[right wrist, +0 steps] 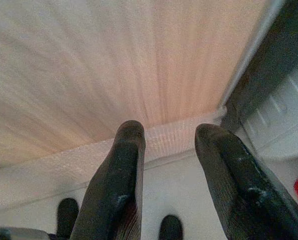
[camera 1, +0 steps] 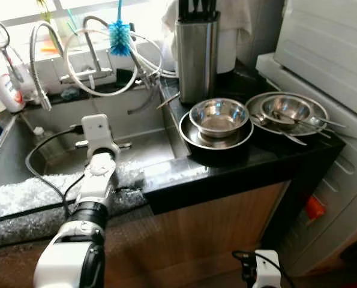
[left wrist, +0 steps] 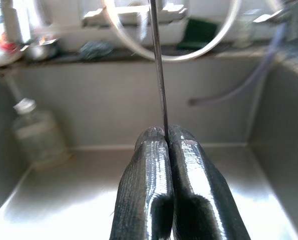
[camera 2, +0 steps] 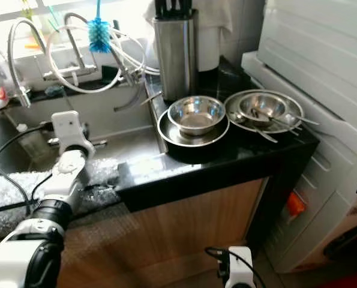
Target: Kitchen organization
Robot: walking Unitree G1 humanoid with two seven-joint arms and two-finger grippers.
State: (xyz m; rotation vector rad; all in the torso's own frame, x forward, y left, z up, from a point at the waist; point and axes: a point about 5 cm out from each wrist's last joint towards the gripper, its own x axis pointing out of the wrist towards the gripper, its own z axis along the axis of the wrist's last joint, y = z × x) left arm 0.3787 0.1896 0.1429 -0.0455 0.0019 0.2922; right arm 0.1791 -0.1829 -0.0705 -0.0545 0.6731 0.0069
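No readable writing is seen; the label on the white bottle (camera 1: 4, 87) at the far left of the sink (camera 1: 148, 147) is too blurred to make out.

The left arm is stretched forward over the sink's front edge, its wrist raised above the basin. The left gripper (left wrist: 166, 137) is clenched, its two fingers (left wrist: 146, 185) pressed together on a thin metal rod (left wrist: 159, 65) that stands up from between the tips; what the rod belongs to cannot be told. A small clear bottle (left wrist: 38, 132) is seen standing in the sink's corner, and a green sponge (left wrist: 199, 40) lies on the ledge behind the sink.

The right arm hangs low, well below the sink, in front of the wooden cabinet (camera 1: 220, 228). The right gripper (right wrist: 171, 140) is released, its fingers spread apart and holding nothing.

On the black counter (camera 1: 238, 168) right of the sink, a steel bowl (camera 1: 219, 117) is nested in a wider steel dish. Further right of the sink, a second bowl (camera 1: 289, 108) sits on a steel plate (camera 1: 259, 105) with cutlery (camera 1: 292, 137) laid across. A steel knife block (camera 1: 196, 54) stands behind them, just beside the sink's back corner. A blue brush (camera 1: 119, 33) hangs above the sink among looped hoses (camera 1: 76, 81).
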